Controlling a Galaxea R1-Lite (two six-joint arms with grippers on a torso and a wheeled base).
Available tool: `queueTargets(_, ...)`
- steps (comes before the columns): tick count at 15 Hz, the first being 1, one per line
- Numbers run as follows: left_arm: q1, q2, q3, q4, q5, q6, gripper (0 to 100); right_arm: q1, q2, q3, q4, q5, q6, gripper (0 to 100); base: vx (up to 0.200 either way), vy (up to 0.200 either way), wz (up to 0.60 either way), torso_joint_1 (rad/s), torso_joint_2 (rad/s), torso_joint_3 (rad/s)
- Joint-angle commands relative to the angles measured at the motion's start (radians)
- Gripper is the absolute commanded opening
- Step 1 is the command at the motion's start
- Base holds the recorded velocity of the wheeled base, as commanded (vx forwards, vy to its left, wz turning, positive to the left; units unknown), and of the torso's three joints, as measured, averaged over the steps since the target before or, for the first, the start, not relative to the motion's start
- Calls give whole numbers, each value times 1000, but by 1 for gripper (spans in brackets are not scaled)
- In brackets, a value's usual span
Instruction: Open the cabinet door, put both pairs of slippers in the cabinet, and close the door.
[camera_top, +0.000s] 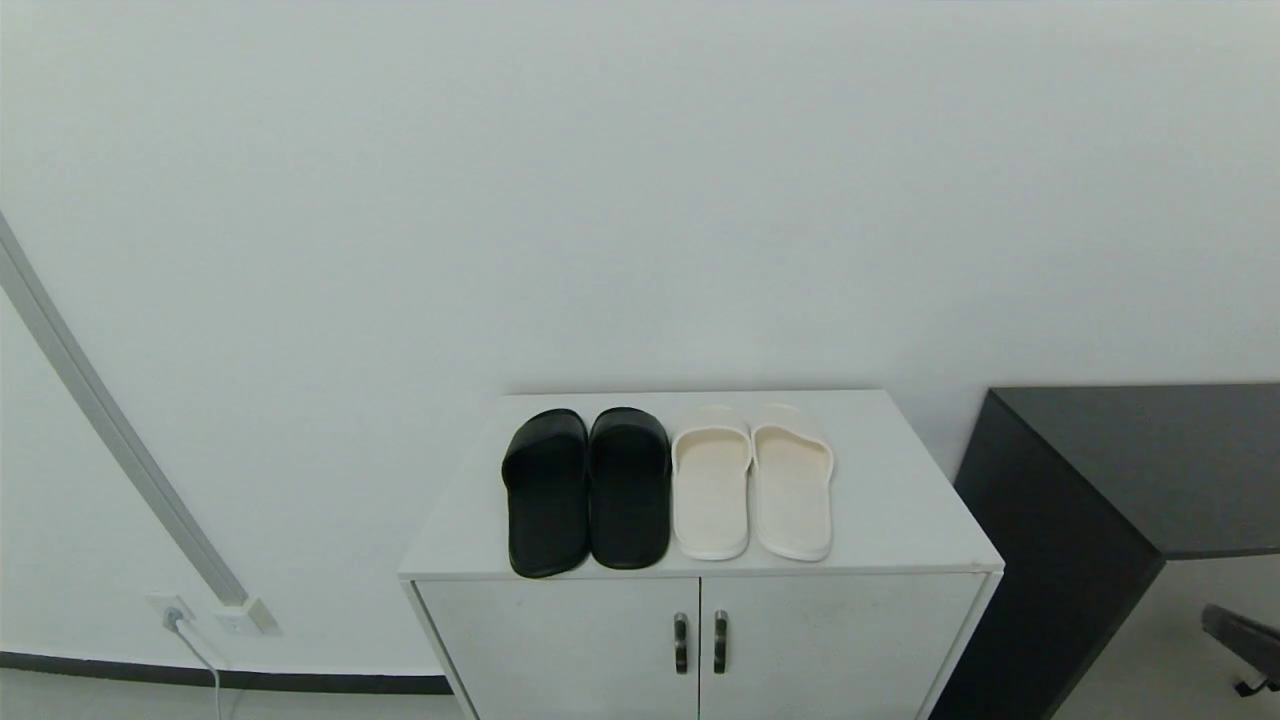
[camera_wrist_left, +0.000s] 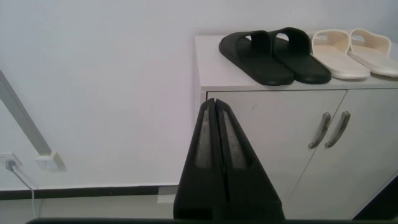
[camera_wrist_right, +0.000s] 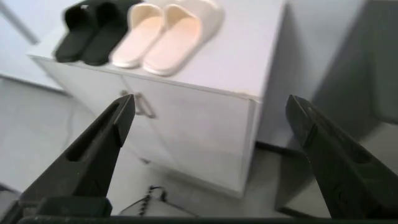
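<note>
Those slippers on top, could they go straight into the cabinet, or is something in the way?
The cabinet doors are both shut below the black slippers and white slippers; one must open first.

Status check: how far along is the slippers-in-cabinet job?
Nothing done yet. Both cabinet doors are shut, with no claw at the handles. The black slippers and white slippers sit side by side on the cabinet top. In hand: nothing. The left claw is shut and empty, the right claw open, both clear of the cabinet. Left: open, load both pairs, close.
</note>
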Motion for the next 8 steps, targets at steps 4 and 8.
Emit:
queueTargets(4, 0, 2, 0, 0, 0, 0, 0, 483, 389, -247, -24, -342, 198, 100, 0, 0, 0, 0, 0, 0)
queueTargets(8, 0, 2, 0, 0, 0, 0, 0, 561, 675, -367, -129, -440, 253, 100, 0, 0, 0, 0, 0, 0)
